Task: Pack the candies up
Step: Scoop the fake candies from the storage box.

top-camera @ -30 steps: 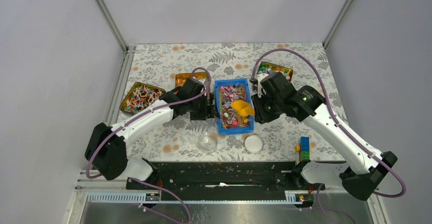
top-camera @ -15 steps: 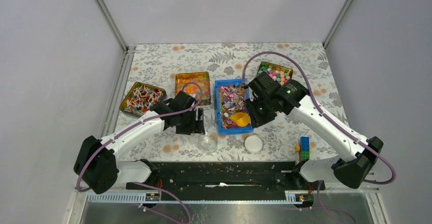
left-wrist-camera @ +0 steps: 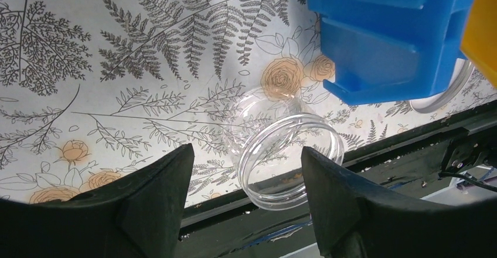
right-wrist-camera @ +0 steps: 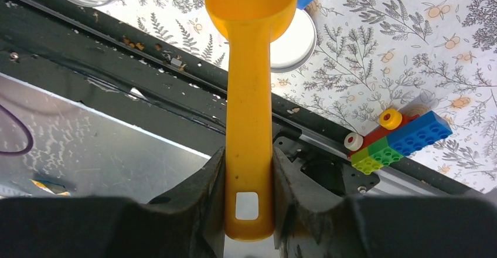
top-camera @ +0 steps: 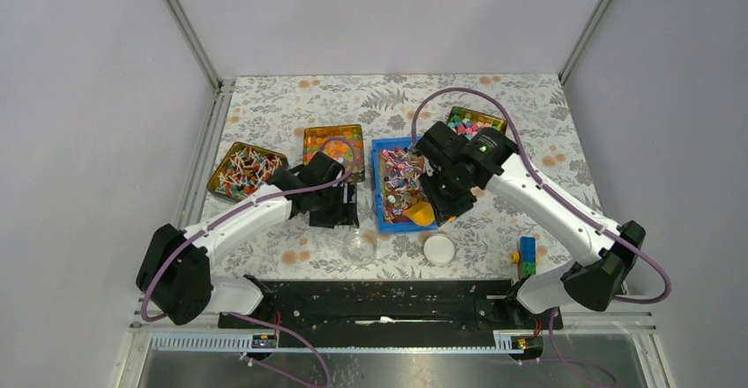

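The candies (top-camera: 399, 173), tiny twist-wrapped sweets in mixed colours, fill a blue bin (top-camera: 381, 196) at the table's middle. My right gripper (top-camera: 438, 201) is shut on the handle of a yellow scoop (top-camera: 421, 213), whose bowl sits at the bin's near right corner. In the right wrist view the right gripper (right-wrist-camera: 249, 179) clamps the scoop (right-wrist-camera: 249, 82) on both sides. My left gripper (top-camera: 343, 209) is open and empty, left of the bin. In the left wrist view the left gripper (left-wrist-camera: 246, 173) hangs over a clear empty jar (left-wrist-camera: 287, 158), which stands near the table's front edge (top-camera: 360, 245).
A white lid (top-camera: 438, 248) lies right of the jar. Toy bricks (top-camera: 526, 256) stand at the near right. Tins stand behind: stick sweets (top-camera: 242, 168), orange jellies (top-camera: 332, 145), pastel sweets (top-camera: 476, 124). The black rail (top-camera: 388, 295) runs along the near edge.
My left gripper has drawn back from the bin's left side toward the jar. My right gripper has carried the scoop from the bin's middle to its near right corner.
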